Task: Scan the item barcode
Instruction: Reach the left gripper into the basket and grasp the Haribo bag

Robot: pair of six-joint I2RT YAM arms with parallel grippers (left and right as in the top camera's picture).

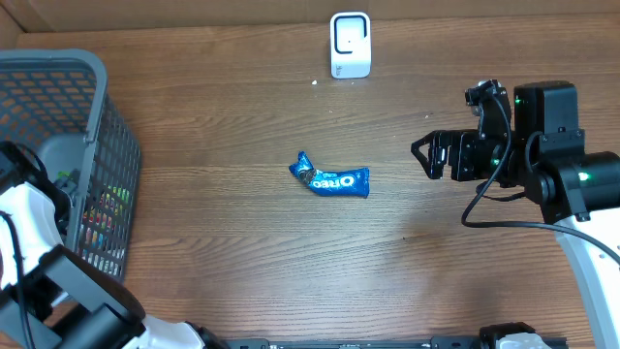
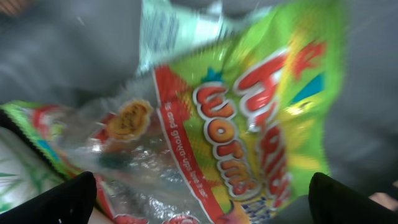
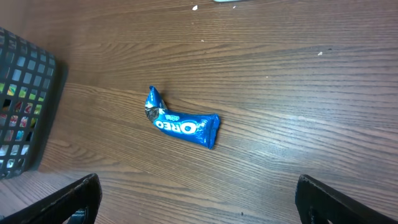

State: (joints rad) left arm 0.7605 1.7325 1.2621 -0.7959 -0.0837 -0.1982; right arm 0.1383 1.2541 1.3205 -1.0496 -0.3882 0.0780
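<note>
Beyond right fingers point(image 3: 62, 202), Oreo packet point(image 3: 183, 126) points toward basket point(image 3: 25, 106).

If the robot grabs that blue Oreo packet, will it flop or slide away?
The Oreo packet is bent with a crumpled end, so it probably flops a bit. Its glossy wrapper may be slippery. It lies flat, so rolling seems unlikely.

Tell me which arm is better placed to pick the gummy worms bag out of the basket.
Left. The left gripper is open right over the gummy worms bag inside the basket; the right gripper, also open, is across the table, beyond the Oreo pack.
</note>
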